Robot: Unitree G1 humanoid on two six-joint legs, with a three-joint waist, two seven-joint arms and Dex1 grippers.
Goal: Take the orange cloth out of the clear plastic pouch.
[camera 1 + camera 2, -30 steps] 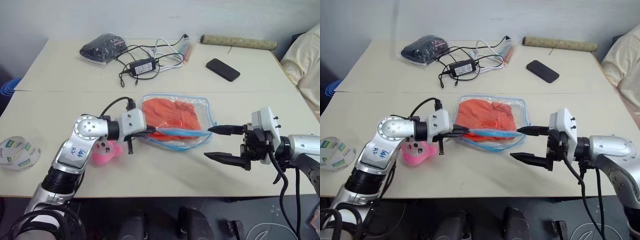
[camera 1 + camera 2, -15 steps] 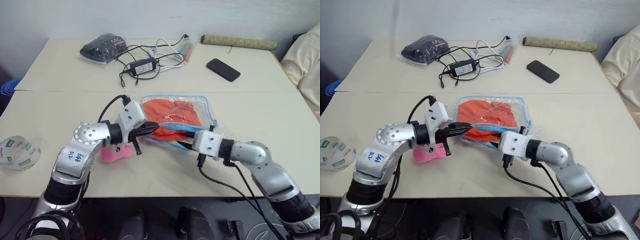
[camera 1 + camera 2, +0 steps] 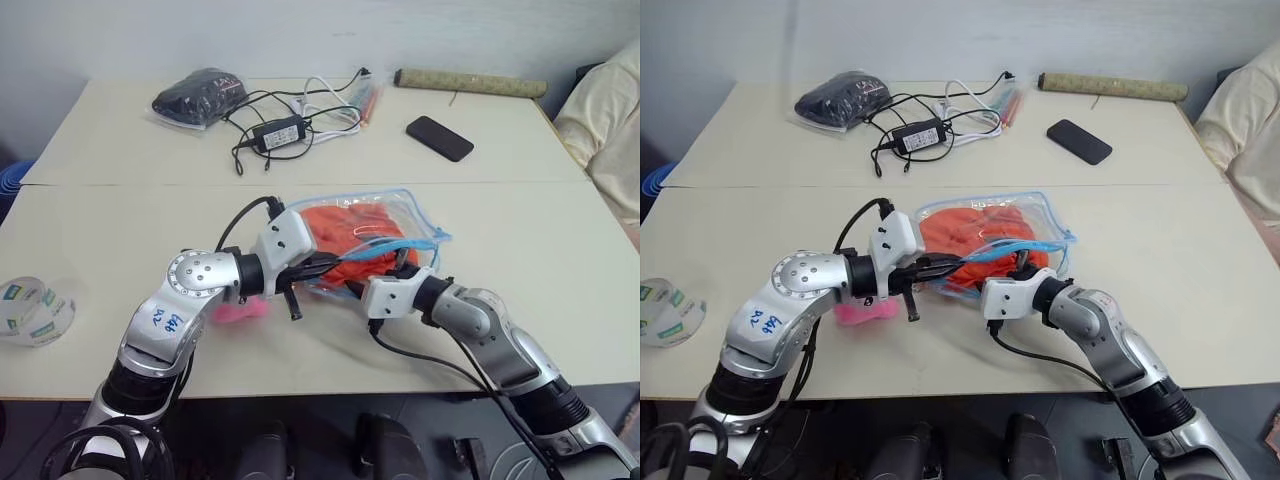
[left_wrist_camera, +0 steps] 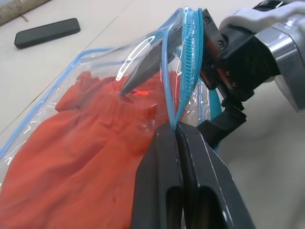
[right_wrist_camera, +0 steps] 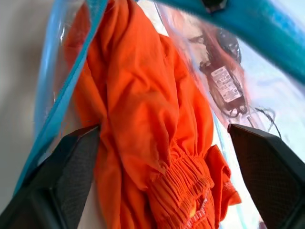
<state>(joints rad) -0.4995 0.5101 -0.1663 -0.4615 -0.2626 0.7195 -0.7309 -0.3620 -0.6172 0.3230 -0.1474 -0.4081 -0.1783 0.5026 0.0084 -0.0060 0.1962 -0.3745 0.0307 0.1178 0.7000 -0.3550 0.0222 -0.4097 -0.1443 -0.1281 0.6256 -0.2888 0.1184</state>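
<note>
The clear plastic pouch [image 3: 410, 212] with light blue zip edging lies at the table's middle, its near edge lifted. The orange cloth [image 3: 345, 222] sits crumpled inside it. My left gripper [image 4: 176, 128] is shut on the blue zip edge [image 4: 187, 57] and holds that side of the mouth up. My right gripper [image 5: 167, 148] is open and reaches into the pouch's mouth from the near right. Its two black fingers [image 5: 66, 176] stand wide on either side of the cloth [image 5: 143, 109]. In the left wrist view, one right finger shows through the plastic above the cloth [image 4: 86, 143].
A pink plush toy [image 3: 235, 310] lies under my left forearm. A tape roll [image 3: 25, 308] sits at the near left edge. At the back are a bag of black stuff [image 3: 200, 95], a charger with cables [image 3: 290, 125], a black phone [image 3: 440, 137] and a rolled mat [image 3: 470, 82].
My right gripper swung in from the right, rolled over and pushed into the pouch's mouth, narrowing on the way and now spread wide. My left gripper kept its hold and raised the zip edge.
</note>
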